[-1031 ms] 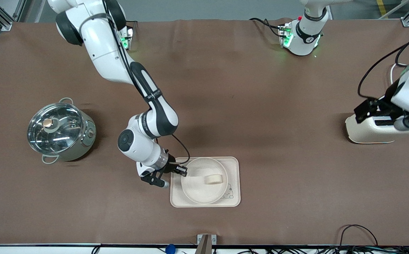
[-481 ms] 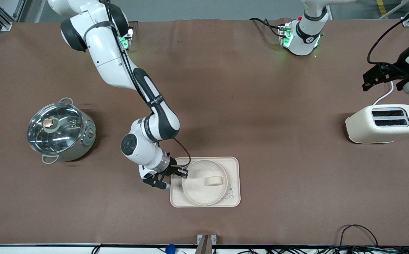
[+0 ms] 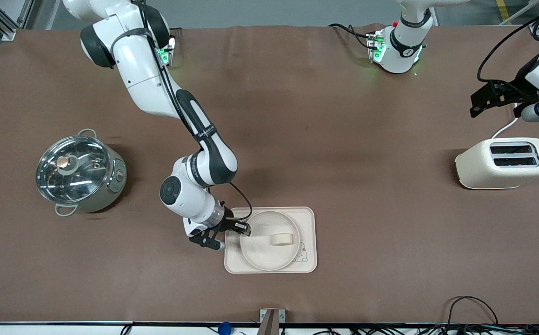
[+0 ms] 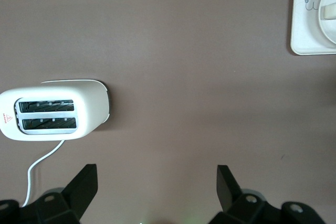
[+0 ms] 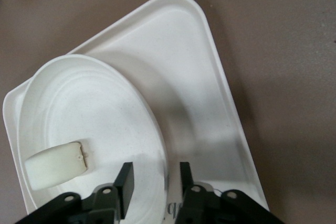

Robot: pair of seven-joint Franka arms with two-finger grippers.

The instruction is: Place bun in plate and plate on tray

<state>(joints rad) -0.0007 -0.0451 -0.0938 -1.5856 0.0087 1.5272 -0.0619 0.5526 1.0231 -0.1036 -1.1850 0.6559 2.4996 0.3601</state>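
Note:
The bun (image 3: pixel 282 238) lies in the round plate (image 3: pixel 261 255), which rests on the rectangular tray (image 3: pixel 309 218) near the front camera. My right gripper (image 3: pixel 243 229) is at the plate's rim on the side toward the right arm's end of the table. In the right wrist view its fingers (image 5: pixel 125 182) stand a little apart on either side of the rim, open (image 5: pixel 156 179); the bun (image 5: pixel 56 164), plate (image 5: pixel 89 108) and tray (image 5: pixel 178 66) show there. My left gripper (image 3: pixel 477 104) is open and empty (image 4: pixel 157 182), high over the table beside the toaster.
A cream toaster (image 3: pixel 504 163) with its white cord stands at the left arm's end and also shows in the left wrist view (image 4: pixel 52 116). A steel pot with a glass lid (image 3: pixel 78 173) stands at the right arm's end.
The plate has come down to lie flat on the tray, with the right gripper at its rim. The left arm has risen away from over the toaster toward its base.

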